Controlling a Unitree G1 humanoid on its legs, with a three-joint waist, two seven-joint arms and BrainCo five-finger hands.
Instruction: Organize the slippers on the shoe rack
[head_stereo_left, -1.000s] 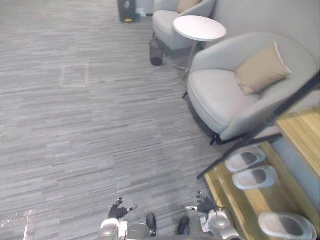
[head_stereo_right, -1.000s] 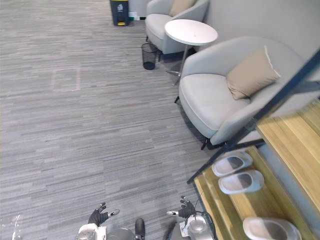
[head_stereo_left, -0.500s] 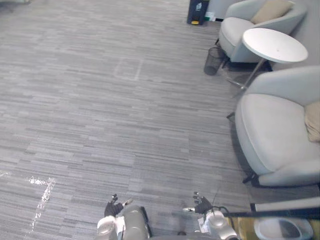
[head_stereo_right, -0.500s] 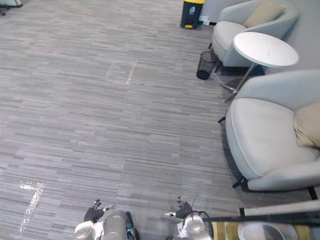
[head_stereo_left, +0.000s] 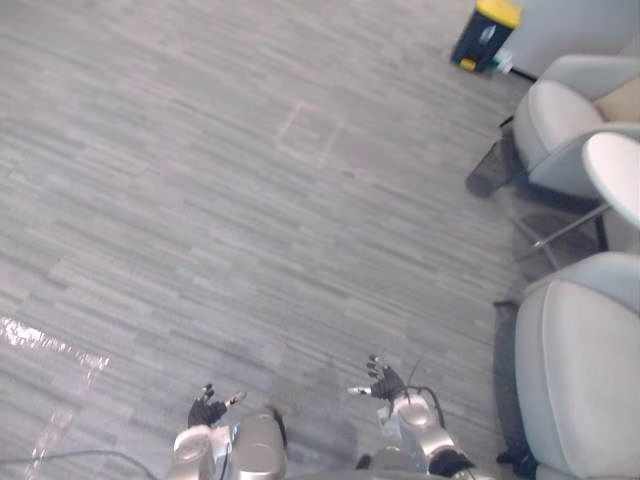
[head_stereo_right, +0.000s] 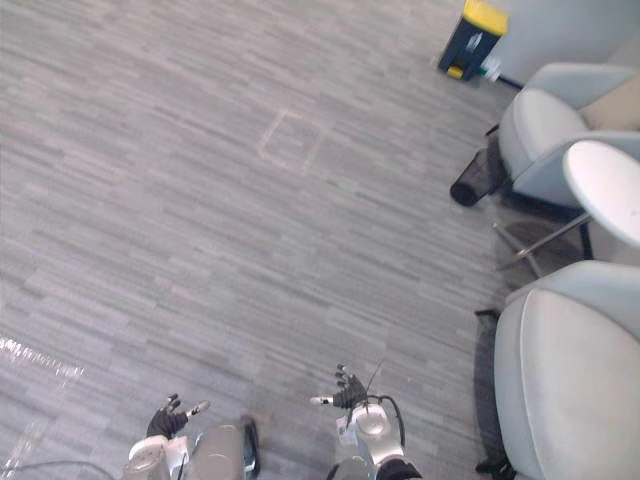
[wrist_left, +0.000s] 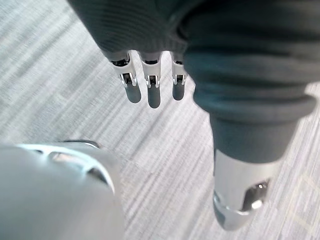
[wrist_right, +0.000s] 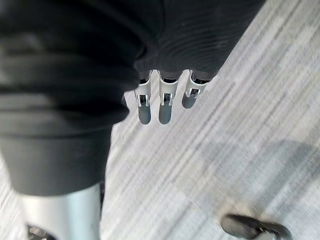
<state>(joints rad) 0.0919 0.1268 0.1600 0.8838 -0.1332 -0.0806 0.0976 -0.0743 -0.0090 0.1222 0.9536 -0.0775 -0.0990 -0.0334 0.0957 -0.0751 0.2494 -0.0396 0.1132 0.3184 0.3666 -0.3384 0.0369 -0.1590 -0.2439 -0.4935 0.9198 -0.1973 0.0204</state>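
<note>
- The room is an open lounge. In my left eye view a grey striped carpet floor (head_stereo_left: 180, 200) takes most of the picture. A dark bin (head_stereo_left: 483, 38) with a yellow lid stands at 1 o'clock. Down the 3 o'clock side run a far armchair (head_stereo_left: 565, 110), a mesh wastebasket (head_stereo_left: 487, 170), a white round side table (head_stereo_left: 618, 175) and a near armchair (head_stereo_left: 585, 370).
- In the same view, at 6 o'clock, the left robot hand (head_stereo_left: 207, 409) and the right robot hand (head_stereo_left: 384, 382) hang low over bare carpet. They are well apart and touch nothing.
- The right eye view gives the same layout, with a faint square outline (head_stereo_right: 291, 139) in the carpet at 12 o'clock. I cannot see the slippers or the shoe rack from here.
- In the left wrist view the fingers (wrist_left: 153, 95) are straight and stand apart from the thumb (wrist_left: 235, 210). Nothing lies between them, and there is only carpet beyond.
- In the right wrist view the fingers (wrist_right: 165, 107) are likewise straight, and the hand is empty.
- I judge the step in hand to be turning left, away from the rack, not grasping. I would turn body and head slowly on to the left. Both hands should hang relaxed and low, and the right arm needs to clear the near armchair at 3 o'clock. I would reach only once a slipper and a free spot on the rack are plainly in sight.
</note>
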